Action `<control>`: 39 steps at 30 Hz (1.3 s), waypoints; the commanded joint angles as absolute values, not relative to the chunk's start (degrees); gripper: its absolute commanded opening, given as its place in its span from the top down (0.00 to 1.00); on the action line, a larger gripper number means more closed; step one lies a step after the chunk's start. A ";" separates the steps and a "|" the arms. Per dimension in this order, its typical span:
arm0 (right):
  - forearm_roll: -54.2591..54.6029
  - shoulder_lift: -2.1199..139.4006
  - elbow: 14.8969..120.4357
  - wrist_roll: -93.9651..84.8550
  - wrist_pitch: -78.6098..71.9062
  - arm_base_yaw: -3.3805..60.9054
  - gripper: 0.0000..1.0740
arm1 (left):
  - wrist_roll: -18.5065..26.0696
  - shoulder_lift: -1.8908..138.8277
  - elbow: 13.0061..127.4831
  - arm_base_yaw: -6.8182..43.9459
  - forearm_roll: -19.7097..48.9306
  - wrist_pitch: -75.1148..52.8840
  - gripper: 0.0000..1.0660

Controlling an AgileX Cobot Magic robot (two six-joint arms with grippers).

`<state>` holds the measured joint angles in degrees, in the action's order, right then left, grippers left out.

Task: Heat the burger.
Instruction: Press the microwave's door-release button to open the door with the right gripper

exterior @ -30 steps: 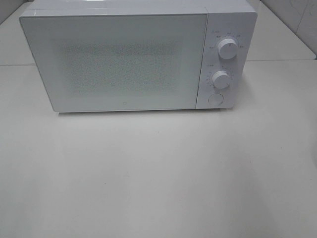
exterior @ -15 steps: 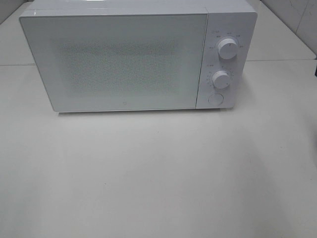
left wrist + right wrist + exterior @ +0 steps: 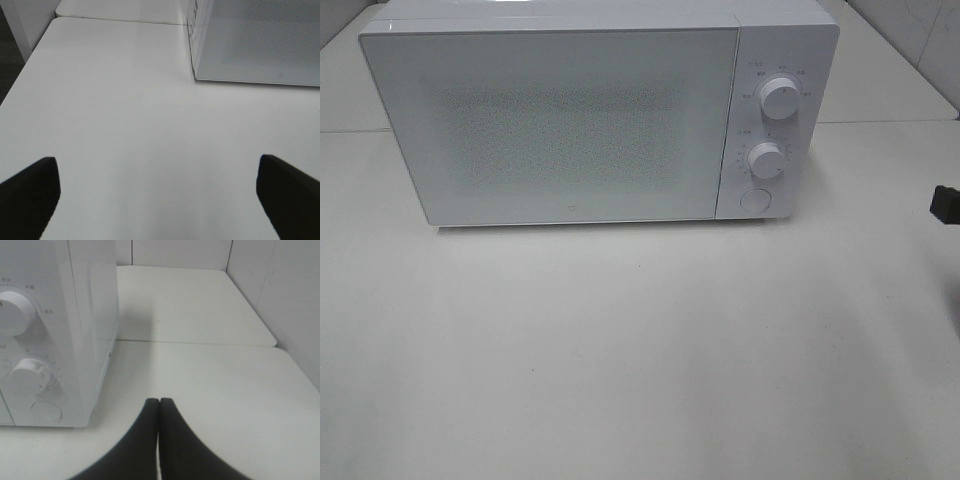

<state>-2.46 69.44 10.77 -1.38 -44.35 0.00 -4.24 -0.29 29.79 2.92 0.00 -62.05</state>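
Exterior high now catches a dark piece of my right arm (image 3: 945, 203) at the right edge of the table (image 3: 620, 350), where a second ago that edge was bare. So the arm has come in beside the microwave (image 3: 560, 120), on its control-panel side. In the right wrist view my right gripper (image 3: 159, 401) has its fingers pressed together with nothing between them, over bare table well to the right of the lower knob (image 3: 29, 372) and the round button (image 3: 47, 411). My left gripper (image 3: 156, 160) hangs with fingers wide apart over bare table, holding nothing. The door (image 3: 555, 125) is shut and I see the burger nowhere; whether it sits behind the frosted glass I cannot tell. I judge that opening the door comes next.
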 commanded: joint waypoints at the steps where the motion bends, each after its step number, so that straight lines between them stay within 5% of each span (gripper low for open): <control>1: -4.76 72.59 8.31 3.61 -49.96 0.11 1.00 | -4.13 -0.52 29.56 2.92 0.00 -61.36 0.04; 13: -11.12 74.77 5.84 5.79 -52.71 2.35 1.00 | -4.13 -0.52 29.56 2.92 0.00 -61.36 0.04; 29: 0.00 83.31 7.33 2.81 -53.40 21.72 0.98 | -4.13 -0.52 29.56 2.92 0.00 -61.36 0.04; 39: 5.84 93.11 13.64 5.96 -53.40 26.81 0.97 | -4.13 -0.52 29.56 2.92 0.00 -61.36 0.04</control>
<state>4.58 92.36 12.32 4.53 -52.77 26.47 -4.24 -0.29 29.79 2.92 0.00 -62.05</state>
